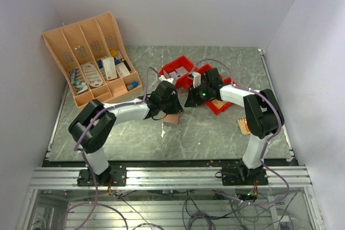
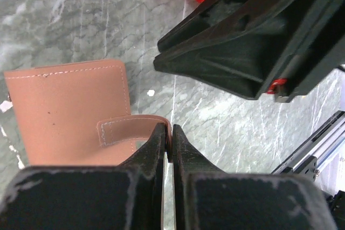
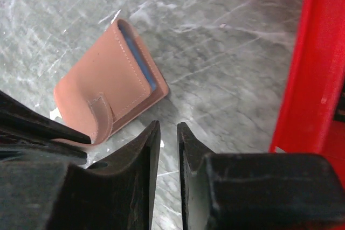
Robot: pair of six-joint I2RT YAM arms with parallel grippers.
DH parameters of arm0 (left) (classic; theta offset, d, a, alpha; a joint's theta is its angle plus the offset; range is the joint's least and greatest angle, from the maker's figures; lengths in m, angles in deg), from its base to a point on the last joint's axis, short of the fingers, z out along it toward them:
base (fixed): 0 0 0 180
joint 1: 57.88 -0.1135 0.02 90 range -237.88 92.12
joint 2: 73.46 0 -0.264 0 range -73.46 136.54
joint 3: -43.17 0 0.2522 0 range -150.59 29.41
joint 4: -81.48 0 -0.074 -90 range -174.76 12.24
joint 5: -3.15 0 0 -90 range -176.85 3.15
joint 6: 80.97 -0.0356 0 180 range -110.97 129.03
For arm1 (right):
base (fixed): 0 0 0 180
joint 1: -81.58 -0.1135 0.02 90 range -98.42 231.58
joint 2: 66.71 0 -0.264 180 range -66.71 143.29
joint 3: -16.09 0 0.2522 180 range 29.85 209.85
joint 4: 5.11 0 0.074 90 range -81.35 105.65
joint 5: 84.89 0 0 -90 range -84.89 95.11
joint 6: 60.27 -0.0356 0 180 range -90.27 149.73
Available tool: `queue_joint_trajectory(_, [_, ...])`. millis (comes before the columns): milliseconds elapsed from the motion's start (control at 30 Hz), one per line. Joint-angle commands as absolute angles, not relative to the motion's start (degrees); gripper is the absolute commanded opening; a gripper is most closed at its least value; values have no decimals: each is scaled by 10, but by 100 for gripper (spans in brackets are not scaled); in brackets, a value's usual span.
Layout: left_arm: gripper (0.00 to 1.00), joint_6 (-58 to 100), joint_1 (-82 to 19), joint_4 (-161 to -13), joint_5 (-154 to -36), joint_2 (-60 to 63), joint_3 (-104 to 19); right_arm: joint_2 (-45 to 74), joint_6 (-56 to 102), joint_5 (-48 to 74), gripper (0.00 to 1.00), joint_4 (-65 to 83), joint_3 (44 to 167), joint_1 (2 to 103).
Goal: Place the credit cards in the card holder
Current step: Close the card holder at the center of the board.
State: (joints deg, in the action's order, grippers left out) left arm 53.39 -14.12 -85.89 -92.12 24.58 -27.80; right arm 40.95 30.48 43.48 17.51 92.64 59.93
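The tan-brown card holder (image 2: pixel 64 111) lies on the table, its flap lifted. My left gripper (image 2: pixel 171 136) is shut on the flap's strap (image 2: pixel 129 127). In the right wrist view the card holder (image 3: pixel 105 87) shows a blue card (image 3: pixel 141 60) tucked in its pocket. My right gripper (image 3: pixel 168 127) hovers just beside the holder, its jaws a little apart with nothing between them. In the top view both grippers meet mid-table, left (image 1: pixel 171 109) and right (image 1: pixel 190 99), over the card holder (image 1: pixel 172 119). A small orange-tan card (image 1: pixel 243 126) lies by the right arm.
Red trays (image 1: pixel 178 69) stand behind the grippers, and one red wall (image 3: pixel 312 68) is close to the right of my right gripper. A large orange-tan slotted organiser rack (image 1: pixel 91 57) with small items stands at the back left.
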Motion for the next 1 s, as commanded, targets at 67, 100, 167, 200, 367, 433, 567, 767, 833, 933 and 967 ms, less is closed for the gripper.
queue_joint_trajectory(67, [17, 551, -134, -953, -975, 280, -271, 368, 313, 435, 18, 191, 935, 622])
queue_joint_trajectory(100, [23, 559, -134, -972, -981, 280, -259, 366, 310, 449, 18, 186, 931, 622])
queue_joint_trajectory(167, [32, 567, -134, -1012, -992, 279, -237, 368, 297, 481, 17, 175, 927, 622])
queue_joint_trajectory(200, [35, 568, -134, -1022, -994, 277, -229, 373, 289, 499, 17, 170, 927, 621])
queue_joint_trajectory(367, [42, 564, -134, -1059, -1014, 269, -205, 402, 233, 558, 17, 131, 930, 606])
queue_joint_trajectory(433, [45, 567, -134, -1082, -1024, 267, -191, 417, 212, 573, 17, 117, 930, 596])
queue_joint_trajectory(567, [52, 579, -134, -1124, -1053, 267, -174, 445, 213, 566, 16, 123, 938, 574])
queue_joint_trajectory(767, [57, 576, -134, -1119, -1056, 245, -176, 487, 257, 509, 13, 199, 965, 567])
queue_joint_trajectory(833, [60, 559, -134, -1081, -1039, 211, -176, 487, 269, 487, 12, 206, 963, 569])
queue_joint_trajectory(933, [68, 519, -135, -1005, -984, 141, -169, 487, 295, 487, 11, 228, 967, 570])
queue_joint_trajectory(967, [72, 506, -139, -982, -967, 124, -164, 487, 299, 489, 11, 233, 969, 570])
